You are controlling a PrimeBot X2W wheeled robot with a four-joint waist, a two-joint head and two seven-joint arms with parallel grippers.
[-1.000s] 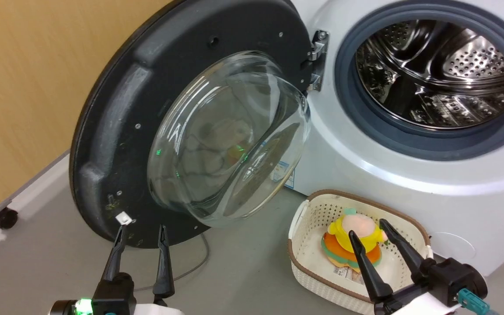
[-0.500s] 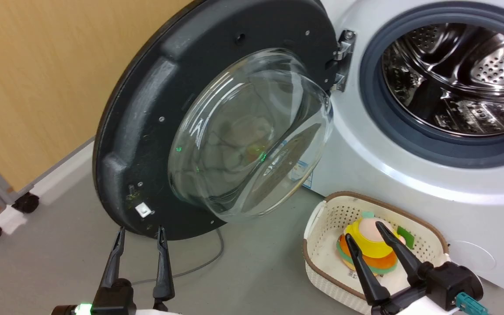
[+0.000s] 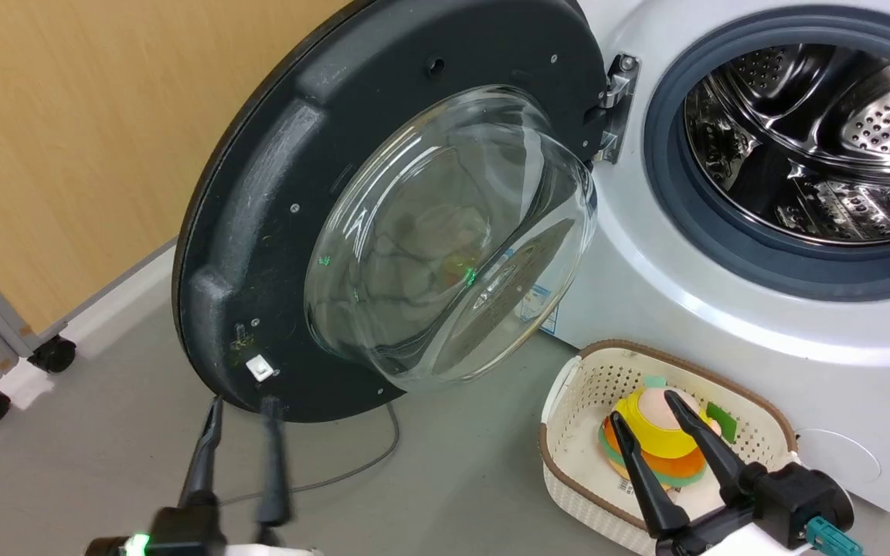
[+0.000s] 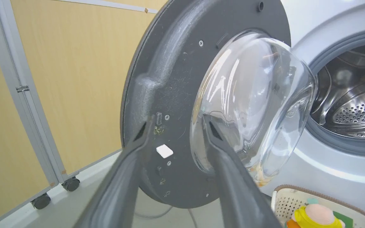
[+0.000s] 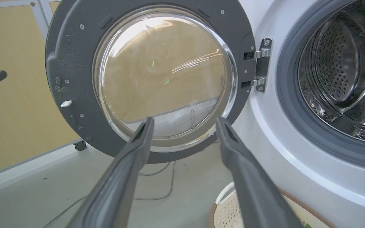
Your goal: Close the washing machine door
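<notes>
The washing machine door (image 3: 259, 232) stands wide open to the left of the washing machine (image 3: 723, 309), with its clear glass bowl (image 3: 445, 232) bulging toward me. The grey-ringed opening and steel drum (image 3: 816, 139) are uncovered. My left gripper (image 3: 242, 403) is open, and its fingertips reach the door's lower rim near a small white latch piece (image 3: 259, 368). In the left wrist view this gripper (image 4: 178, 118) faces the door's inner face (image 4: 169, 79). My right gripper (image 3: 642, 407) is open and empty, hovering over a basket. In the right wrist view, it (image 5: 185, 120) points at the glass.
A cream basket (image 3: 568, 432) holding a yellow and orange plush toy (image 3: 657, 440) sits on the grey floor against the washer's front. A thin cable (image 3: 368, 463) lies under the door. A wood-panelled wall and a wheeled frame (image 3: 51, 355) stand to the left.
The head camera has shifted, sliding the scene rightward. My left gripper has moved only slightly, and its tips still appear at the door's lower rim. The right gripper has stayed open over the basket.
</notes>
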